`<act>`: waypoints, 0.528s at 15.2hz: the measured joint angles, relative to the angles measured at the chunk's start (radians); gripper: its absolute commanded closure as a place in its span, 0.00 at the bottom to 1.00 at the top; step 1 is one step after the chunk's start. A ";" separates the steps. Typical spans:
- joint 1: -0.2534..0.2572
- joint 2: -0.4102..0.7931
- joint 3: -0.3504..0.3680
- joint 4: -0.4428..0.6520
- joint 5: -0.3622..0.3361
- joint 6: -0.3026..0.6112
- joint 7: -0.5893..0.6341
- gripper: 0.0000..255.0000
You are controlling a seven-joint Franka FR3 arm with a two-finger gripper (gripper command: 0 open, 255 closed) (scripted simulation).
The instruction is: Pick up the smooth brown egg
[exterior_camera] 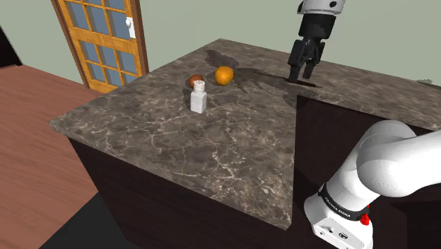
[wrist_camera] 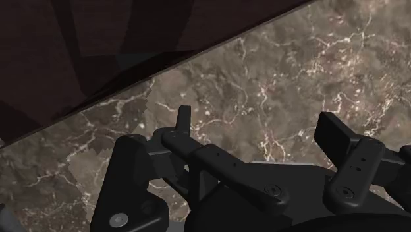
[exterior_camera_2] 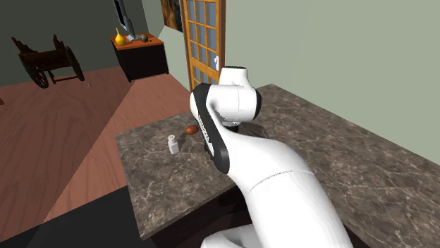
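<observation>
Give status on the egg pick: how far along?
Done: nothing yet. The egg lies on the counter by the shaker, near the orange. In hand: the gripper hangs open and empty above the counter, to the shoulder view's right of the orange. Left: reach the egg, close on it, lift.

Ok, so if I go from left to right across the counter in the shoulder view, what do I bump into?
The brown egg → the orange → the arm's open black fingers. The white shaker stands right in front of the egg, so it is left out of the order.
</observation>
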 measured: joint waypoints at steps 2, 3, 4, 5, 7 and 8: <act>0.000 0.012 0.006 0.002 0.004 0.010 0.010 0.00; 0.001 0.042 0.016 0.015 0.013 0.027 0.027 0.00; 0.003 0.073 0.028 0.033 0.021 0.041 0.047 0.00; 0.002 0.095 0.038 0.039 0.028 0.058 0.066 0.00; 0.002 0.172 0.060 0.075 0.041 0.100 0.106 0.00; 0.003 0.201 0.072 0.088 0.048 0.116 0.128 0.00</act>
